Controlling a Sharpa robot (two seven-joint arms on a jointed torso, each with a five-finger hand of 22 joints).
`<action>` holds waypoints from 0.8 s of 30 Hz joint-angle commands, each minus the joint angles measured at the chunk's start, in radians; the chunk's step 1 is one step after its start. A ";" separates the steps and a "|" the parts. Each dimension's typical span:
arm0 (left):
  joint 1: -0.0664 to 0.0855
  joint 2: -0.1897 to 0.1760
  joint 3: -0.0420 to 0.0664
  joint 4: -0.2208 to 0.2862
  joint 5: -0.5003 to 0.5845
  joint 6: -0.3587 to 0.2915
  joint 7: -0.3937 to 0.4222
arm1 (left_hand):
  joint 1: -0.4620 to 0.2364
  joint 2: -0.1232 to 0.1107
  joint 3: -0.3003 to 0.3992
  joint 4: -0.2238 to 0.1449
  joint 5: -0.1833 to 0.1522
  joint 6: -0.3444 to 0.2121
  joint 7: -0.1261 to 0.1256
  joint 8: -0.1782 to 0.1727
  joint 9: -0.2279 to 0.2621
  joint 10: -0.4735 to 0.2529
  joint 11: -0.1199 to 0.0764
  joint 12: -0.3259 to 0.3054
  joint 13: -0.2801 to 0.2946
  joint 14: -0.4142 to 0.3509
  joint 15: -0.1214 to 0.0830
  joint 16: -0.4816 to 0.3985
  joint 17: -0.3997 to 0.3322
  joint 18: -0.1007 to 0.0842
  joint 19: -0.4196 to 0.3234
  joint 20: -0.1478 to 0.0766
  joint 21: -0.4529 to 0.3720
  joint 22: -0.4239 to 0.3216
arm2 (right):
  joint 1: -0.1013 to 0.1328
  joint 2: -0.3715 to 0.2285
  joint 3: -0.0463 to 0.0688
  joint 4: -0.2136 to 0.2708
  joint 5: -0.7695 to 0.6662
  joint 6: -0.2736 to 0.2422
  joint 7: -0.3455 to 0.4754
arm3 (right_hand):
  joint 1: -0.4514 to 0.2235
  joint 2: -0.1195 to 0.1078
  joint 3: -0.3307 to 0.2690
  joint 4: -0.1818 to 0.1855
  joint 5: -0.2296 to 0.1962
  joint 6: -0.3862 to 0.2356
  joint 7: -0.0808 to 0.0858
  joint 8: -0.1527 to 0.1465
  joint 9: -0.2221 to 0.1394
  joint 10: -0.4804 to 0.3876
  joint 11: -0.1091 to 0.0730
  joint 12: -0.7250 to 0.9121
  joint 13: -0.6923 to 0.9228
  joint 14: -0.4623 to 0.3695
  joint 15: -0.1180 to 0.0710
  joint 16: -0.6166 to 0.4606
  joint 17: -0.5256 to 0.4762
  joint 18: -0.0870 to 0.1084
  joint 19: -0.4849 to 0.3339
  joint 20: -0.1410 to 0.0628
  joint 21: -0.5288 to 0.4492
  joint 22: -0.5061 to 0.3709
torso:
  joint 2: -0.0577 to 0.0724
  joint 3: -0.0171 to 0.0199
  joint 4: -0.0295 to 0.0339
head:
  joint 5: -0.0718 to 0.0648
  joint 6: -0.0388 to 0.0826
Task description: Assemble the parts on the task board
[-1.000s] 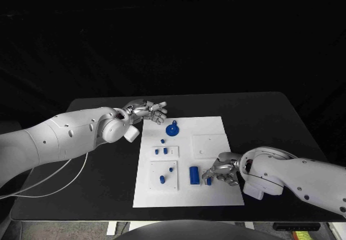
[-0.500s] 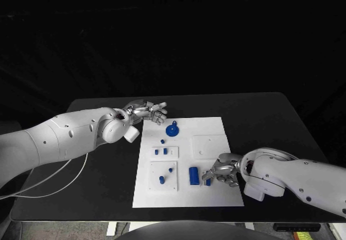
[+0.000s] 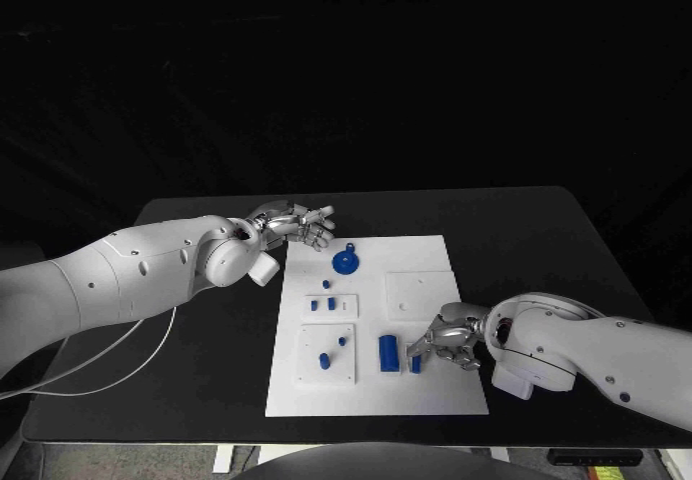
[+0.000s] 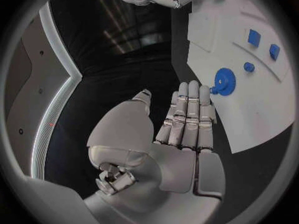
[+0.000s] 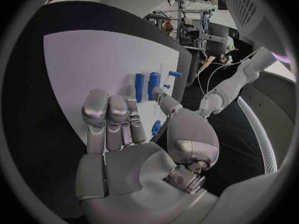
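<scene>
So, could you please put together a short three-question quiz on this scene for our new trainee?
1. True or false: the left hand holds the blue gear.
2. Which hand is down at the blue cylinder on the task board? A) left B) right C) both
3. Fill in: the left hand hovers by the board's far ____ corner, as the robot sees it.

Key
1. False: in the left wrist view its fingers are straight and hold nothing; the gear lies on the board beside them.
2. B: the right hand has its fingers beside the cylinder and a smaller blue part.
3. left
</scene>
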 commanded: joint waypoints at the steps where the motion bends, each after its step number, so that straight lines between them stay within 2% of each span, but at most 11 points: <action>1: 0.001 0.001 0.001 0.001 0.003 0.017 0.004 | -0.013 -0.001 0.006 -0.003 -0.004 -0.009 -0.001 0.004 -0.001 0.000 0.002 0.004 -0.001 0.007 0.002 -0.005 0.001 0.013 0.007 0.000 -0.007 0.002 | 0.002 0.000 0.000 0.002 -0.015 0.009 0.009 | -0.006 0.006 -0.004 -0.001 0.006 0.004 -0.001 -0.001 0.001 0.003 -0.004 -0.002 0.001 -0.001 -0.007 -0.002 -0.001 0.100 -0.002 -0.005 -0.001 -0.001 | 0.000 0.0004 0.0002 | 0.001 0.000; 24: 0.001 0.001 0.000 -0.001 0.003 0.021 -0.002 | -0.012 -0.001 0.007 -0.003 -0.005 -0.009 -0.001 0.004 -0.001 0.000 0.001 0.005 -0.001 0.007 0.002 -0.005 0.002 0.013 0.007 0.000 -0.007 0.003 | 0.006 0.008 0.001 0.004 -0.018 0.004 0.018 | 0.001 0.009 -0.002 -0.001 0.007 0.004 -0.001 -0.002 0.000 0.004 -0.005 -0.002 0.001 -0.001 -0.007 -0.003 -0.002 0.100 -0.002 -0.006 -0.002 -0.002 | 0.000 0.0004 0.0000 | 0.001 -0.002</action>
